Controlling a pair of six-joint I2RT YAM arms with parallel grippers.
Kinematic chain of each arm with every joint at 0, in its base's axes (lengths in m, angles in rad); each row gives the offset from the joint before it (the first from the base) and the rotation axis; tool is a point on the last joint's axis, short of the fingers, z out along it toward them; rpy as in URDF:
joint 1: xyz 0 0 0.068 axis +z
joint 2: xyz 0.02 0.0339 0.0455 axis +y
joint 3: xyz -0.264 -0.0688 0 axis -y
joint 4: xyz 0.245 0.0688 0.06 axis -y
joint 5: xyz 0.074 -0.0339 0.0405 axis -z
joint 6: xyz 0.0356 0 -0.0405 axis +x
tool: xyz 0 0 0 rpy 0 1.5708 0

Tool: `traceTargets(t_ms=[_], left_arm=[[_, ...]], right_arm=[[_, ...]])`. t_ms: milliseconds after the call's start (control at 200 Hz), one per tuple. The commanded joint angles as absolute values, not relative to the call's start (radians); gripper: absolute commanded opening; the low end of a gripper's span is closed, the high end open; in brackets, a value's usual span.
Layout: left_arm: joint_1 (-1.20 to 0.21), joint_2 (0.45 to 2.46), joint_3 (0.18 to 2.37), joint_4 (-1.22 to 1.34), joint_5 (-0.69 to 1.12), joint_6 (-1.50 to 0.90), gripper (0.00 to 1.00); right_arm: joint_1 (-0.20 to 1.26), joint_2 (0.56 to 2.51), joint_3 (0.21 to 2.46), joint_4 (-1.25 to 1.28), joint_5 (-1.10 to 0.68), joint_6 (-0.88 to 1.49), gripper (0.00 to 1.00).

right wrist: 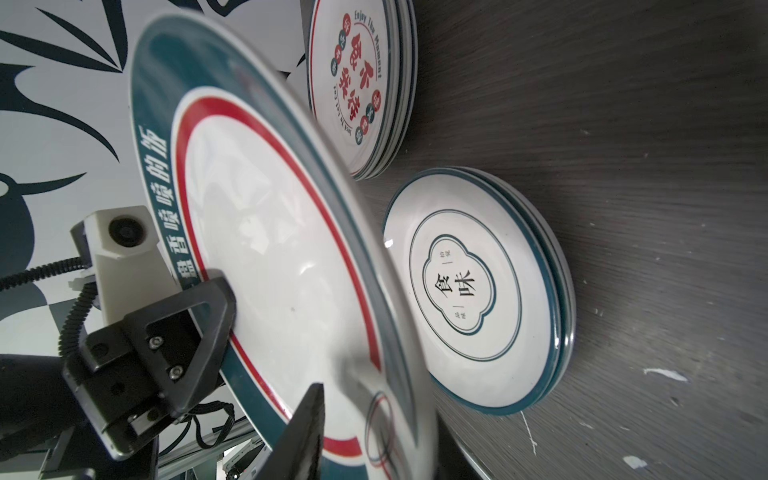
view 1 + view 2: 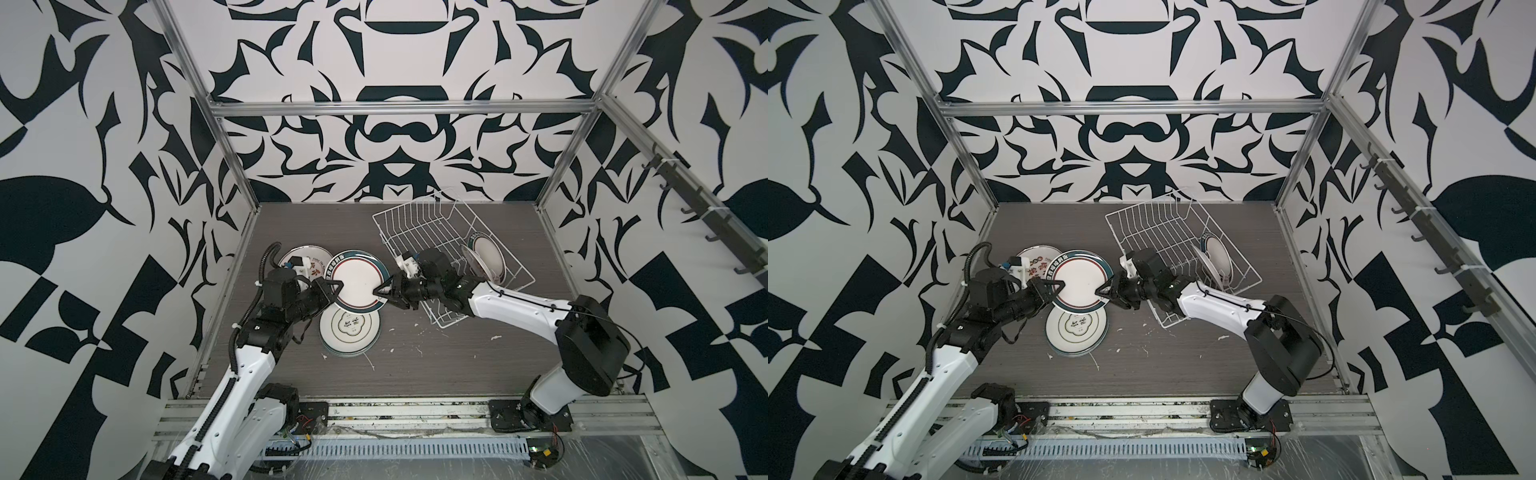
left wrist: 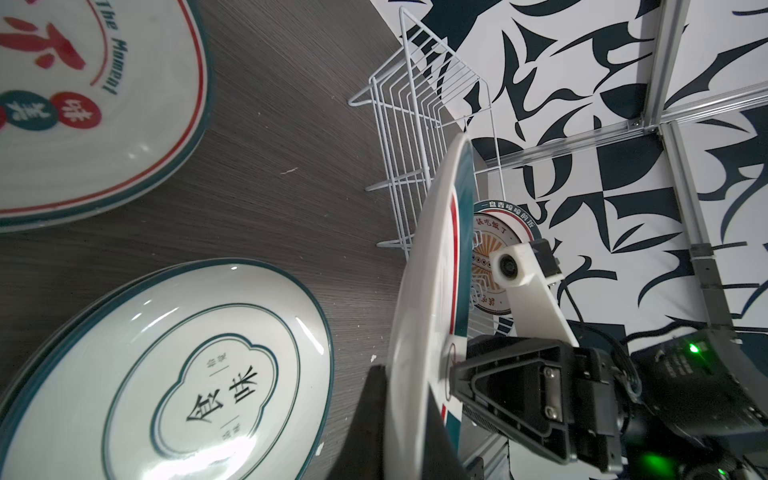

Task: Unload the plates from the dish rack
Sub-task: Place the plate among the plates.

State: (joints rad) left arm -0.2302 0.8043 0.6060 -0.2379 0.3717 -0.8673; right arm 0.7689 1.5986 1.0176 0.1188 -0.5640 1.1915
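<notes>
**Plate poised between two arms**

A round white plate with a dark green rim and red ring (image 2: 359,280) hangs level between the arms. The left gripper (image 2: 337,286) has its jaws clamped on one edge. The right gripper (image 2: 380,291) sits at the opposite edge, grip unclear. The plate is well apart from the white wire dish rack (image 2: 415,220), above a stack of green-rimmed plates (image 2: 350,328) — likely the left arm's to lower.

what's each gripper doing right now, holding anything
left gripper: shut on the green-rimmed plate, at its rim.
right gripper: around the same plate's opposite rim; whether it grips or has let go cannot be told.
</notes>
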Motion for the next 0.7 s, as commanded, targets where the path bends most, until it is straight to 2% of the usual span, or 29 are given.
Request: traceTargets(t_ms=[0,380,695], left_arm=[[-0.229,0.778,0.635,-0.305,0.34,-0.828,0.0],[-0.229,0.733,0.648,-0.357,0.311,-0.827,0.0],[-0.227,0.688,0.696,-0.467,0.26,-0.821,0.0]], right_arm=[[0.773,1.574,1.082,0.182,-0.567,1.163,0.42],[0.772,1.566,1.096,0.099,-0.532,1.128,0.53],[0.772,1.521,1.231,-0.39,-0.266,0.865,0.59]])
